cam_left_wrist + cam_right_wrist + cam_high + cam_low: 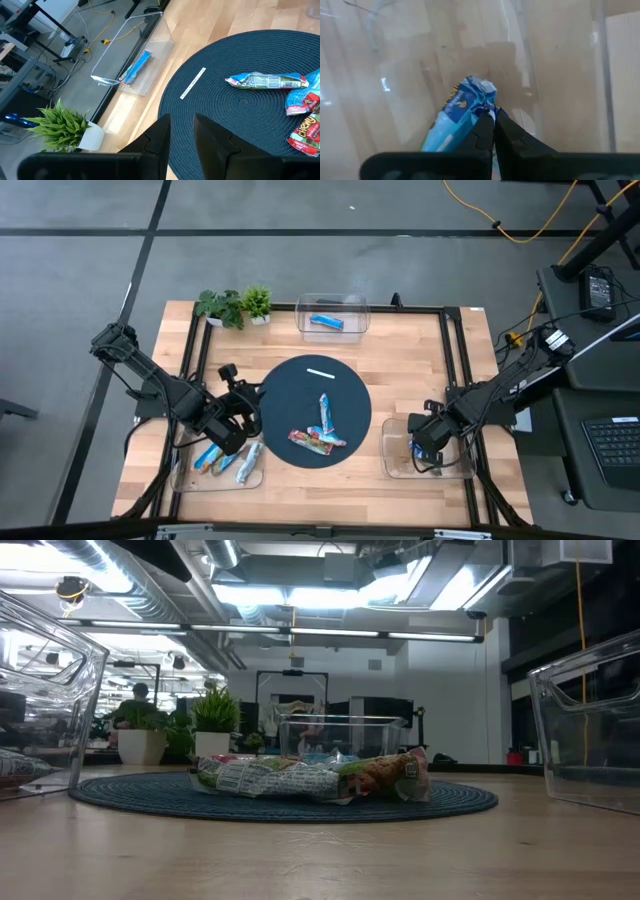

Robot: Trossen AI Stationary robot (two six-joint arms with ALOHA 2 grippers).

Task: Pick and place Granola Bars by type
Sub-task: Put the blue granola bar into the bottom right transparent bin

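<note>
Three granola bars lie on the round dark mat (290,395): two blue-and-white ones (325,413) and a red-orange one (312,442), also low in front (310,778). More bars (228,460) lie in the near-left clear tray (180,480), and a blue bar (327,322) lies in the far tray (360,308). My left gripper (182,137) hovers mostly shut over the mat's left edge, holding nothing. My right gripper (493,125) is down inside the near-right clear tray (392,465), shut on a blue bar (457,112). My right gripper pinches the blue bar by the crimped end of its wrapper (481,95), between the two fingertips. The fingers come from above, pointing down into the tray. The rest of the bar runs back beneath the gripper; whether it rests on the tray floor I cannot tell.
A thin white strip (320,373) lies on the far part of the mat. Two potted plants (235,305) stand at the table's far-left corner. Black rails run along the table's left and right sides. Bare wood shows between the mat and the near edge.
</note>
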